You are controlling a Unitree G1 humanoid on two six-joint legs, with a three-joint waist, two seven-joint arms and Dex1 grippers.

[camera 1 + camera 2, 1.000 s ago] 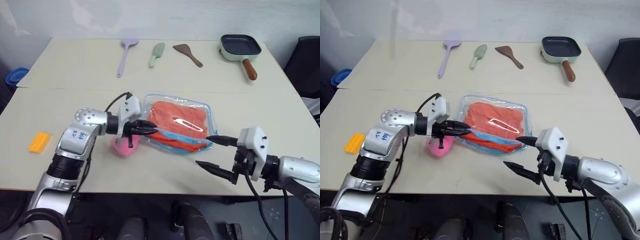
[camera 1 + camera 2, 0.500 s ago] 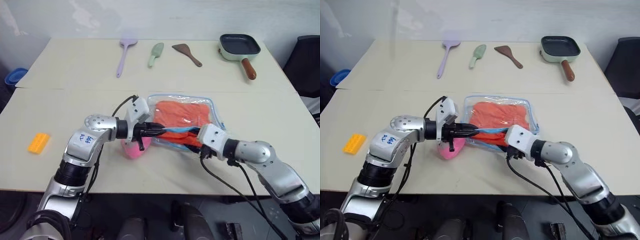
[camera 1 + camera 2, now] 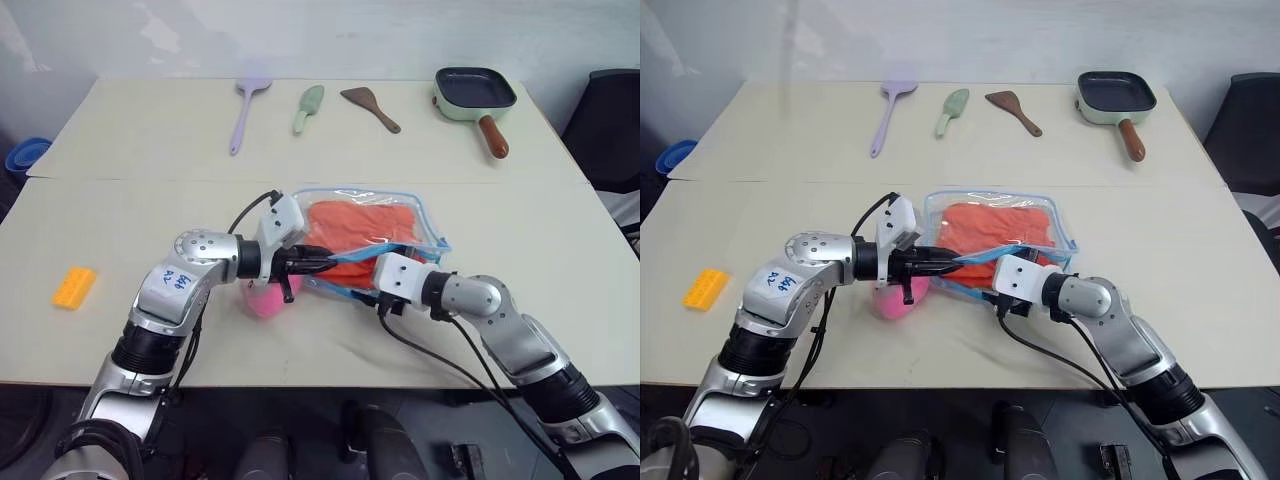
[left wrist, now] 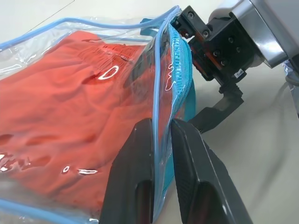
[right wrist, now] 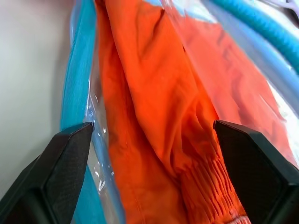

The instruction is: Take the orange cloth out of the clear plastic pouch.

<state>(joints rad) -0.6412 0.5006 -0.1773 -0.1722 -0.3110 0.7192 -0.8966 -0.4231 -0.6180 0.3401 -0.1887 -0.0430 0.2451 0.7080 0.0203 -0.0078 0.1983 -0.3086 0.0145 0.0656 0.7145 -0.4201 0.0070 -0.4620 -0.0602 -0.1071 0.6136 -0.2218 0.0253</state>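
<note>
The clear plastic pouch (image 3: 372, 240) lies flat on the near table (image 3: 300, 340), in front of the robot. The orange cloth (image 3: 362, 222) is inside the pouch and fills most of it.

The left gripper (image 4: 161, 140) is pressed together on the pouch: its two black fingers (image 4: 135, 172) pinch the light blue trim at the pouch's mouth, one finger on each side of the plastic wall. This pinch holds the top edge of the mouth lifted a little above the table. A pink plush charm (image 3: 266, 298) sits on the table just below this gripper.

The right gripper (image 5: 152, 133) is spread wide. It points into the open mouth of the pouch, with the gathered hem of the cloth between its two fingers (image 5: 70, 158). One finger is beside the blue trim, the other beside the cloth on the far side. I cannot tell if the fingers already touch the cloth; they do not pinch it.

On the far table lie a lilac spatula (image 3: 244, 110), a green scoop (image 3: 310, 107), a brown turner (image 3: 373, 107) and a small pan (image 3: 476, 95). A yellow toy brick (image 3: 75, 287) lies well apart at the robot's left.
</note>
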